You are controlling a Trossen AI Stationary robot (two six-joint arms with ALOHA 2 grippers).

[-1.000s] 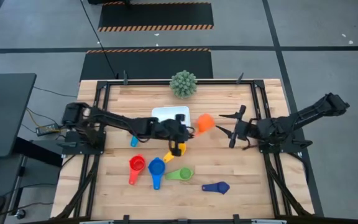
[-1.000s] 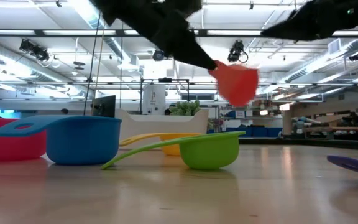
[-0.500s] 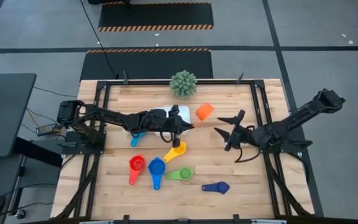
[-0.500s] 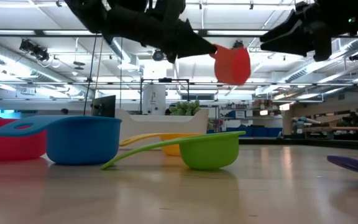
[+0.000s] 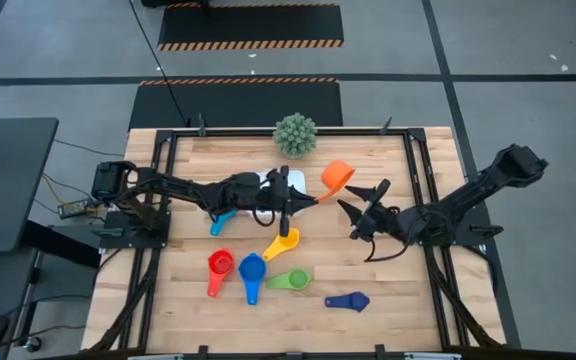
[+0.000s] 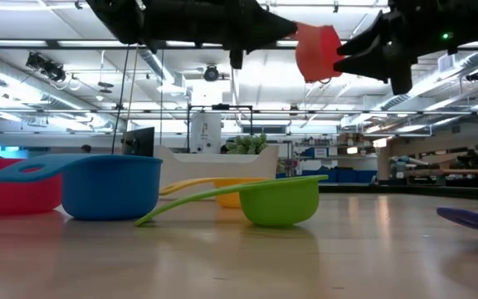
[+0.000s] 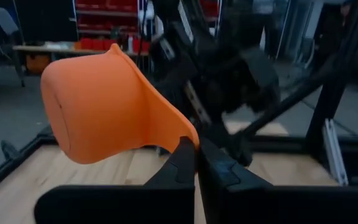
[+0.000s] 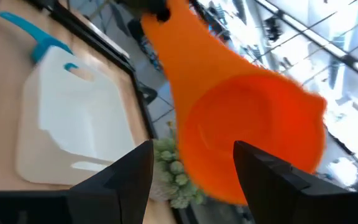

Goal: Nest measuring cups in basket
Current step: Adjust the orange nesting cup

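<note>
Orange cup point(image 5: 337, 175), airborne, handle pinched

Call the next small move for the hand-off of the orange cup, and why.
Probably: ease the right hand forward until its open fingers straddle the orange plastic measuring cup's bowl, then close. The left hand is shut on the cup's handle, holding it in the air beside the shallow white plastic basket, and the right wrist view shows the bowl just ahead of the spread fingers, not yet gripped.

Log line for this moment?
left pincer: shut on orange cup, held high | right pincer: open, facing cup | basket: behind left arm
</note>
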